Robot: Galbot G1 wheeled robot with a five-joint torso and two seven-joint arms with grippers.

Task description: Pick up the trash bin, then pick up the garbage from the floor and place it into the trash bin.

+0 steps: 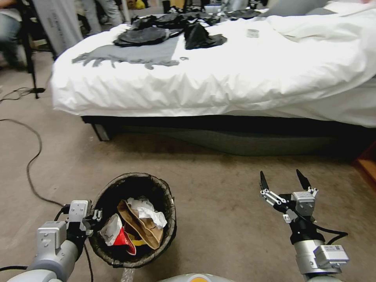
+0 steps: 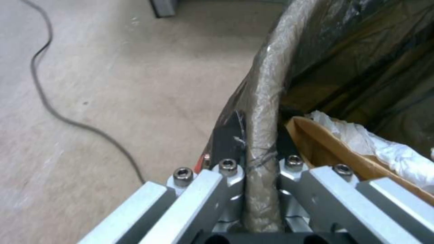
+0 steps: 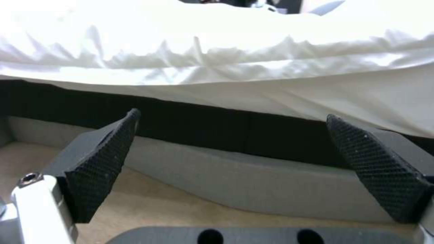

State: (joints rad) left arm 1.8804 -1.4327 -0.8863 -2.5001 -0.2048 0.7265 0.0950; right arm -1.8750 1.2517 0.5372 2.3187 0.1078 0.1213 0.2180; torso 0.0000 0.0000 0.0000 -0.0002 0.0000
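Head view: the left gripper [image 1: 95,219] pinches the left rim of the trash bin [image 1: 166,196], which holds the garbage [image 1: 137,225]; the right gripper [image 1: 282,181] hovers wide open, empty, before the bed [image 1: 219,74]. Left wrist view: 2 fingers [image 2: 228,135] clamp the lined rim. Right wrist view: both pads [image 3: 101,162] spread apart, facing the bed.

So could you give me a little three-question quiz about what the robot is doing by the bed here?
1. True or false: the left gripper is shut on the rim of the trash bin.
2. What is the right gripper holding?
A. a brown paper bag
B. nothing, its fingers are open
C. the white bedsheet
3. Fill in: inside the trash bin lie a brown paper bag, a red-and-white packet and crumpled white ____.

Key:
1. True; the wrist view shows its fingers either side of the liner-covered rim.
2. B; it hovers over the carpet, facing the bed.
3. paper or plastic
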